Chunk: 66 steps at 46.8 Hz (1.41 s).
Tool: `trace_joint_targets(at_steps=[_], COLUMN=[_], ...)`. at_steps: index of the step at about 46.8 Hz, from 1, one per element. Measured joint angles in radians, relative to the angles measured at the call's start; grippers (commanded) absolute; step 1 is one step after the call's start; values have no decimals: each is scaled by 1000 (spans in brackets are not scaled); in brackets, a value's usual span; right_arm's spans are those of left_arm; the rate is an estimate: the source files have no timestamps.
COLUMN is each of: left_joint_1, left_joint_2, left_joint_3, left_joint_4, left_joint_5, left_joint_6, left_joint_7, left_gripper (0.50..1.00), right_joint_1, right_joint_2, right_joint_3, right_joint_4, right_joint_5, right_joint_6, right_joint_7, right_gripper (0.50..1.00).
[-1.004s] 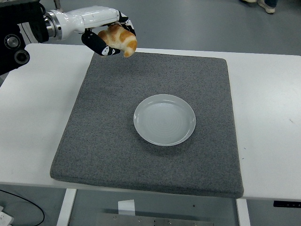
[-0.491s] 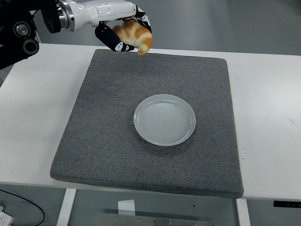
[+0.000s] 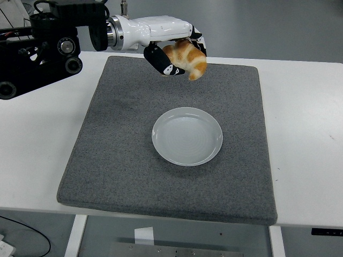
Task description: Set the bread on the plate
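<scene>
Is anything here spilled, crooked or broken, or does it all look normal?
Nothing stands out. The left hand holds the bread in the air above the far part of the grey mat. The white plate sits flat and empty near the mat's middle. The mat lies square on the white table, with no crumbs or spills visible.

The left hand (image 3: 174,56) is closed around the bread (image 3: 187,59) and holds it in the air above the far part of the grey mat (image 3: 118,155). The white plate (image 3: 187,136) sits empty near the mat's centre, nearer the camera than the bread. The mat lies on the white table (image 3: 305,134).
</scene>
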<state>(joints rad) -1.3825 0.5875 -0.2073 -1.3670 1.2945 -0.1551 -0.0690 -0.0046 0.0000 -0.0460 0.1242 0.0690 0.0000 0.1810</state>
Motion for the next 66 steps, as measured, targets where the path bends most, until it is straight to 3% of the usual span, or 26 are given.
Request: trace_joint_targets(at_steps=[43,66], left_joint_1=[219,275], left_joint_2=[-205,-235], left_joint_3=[83,90], left_joint_4=[137,171], left_joint_5=[184,207], left_joint_6=[65,88], left_joint_7=[5,5], left_gripper=[500,500], right_joint_1=[0,0], right_joint_2=[0,0], right_joint_3=[0,0], right_joint_4=[0,0], right_joint_5=[0,0], right_joint_6=[0,0], right_joint_7=[0,0], right_gripper=[932,932])
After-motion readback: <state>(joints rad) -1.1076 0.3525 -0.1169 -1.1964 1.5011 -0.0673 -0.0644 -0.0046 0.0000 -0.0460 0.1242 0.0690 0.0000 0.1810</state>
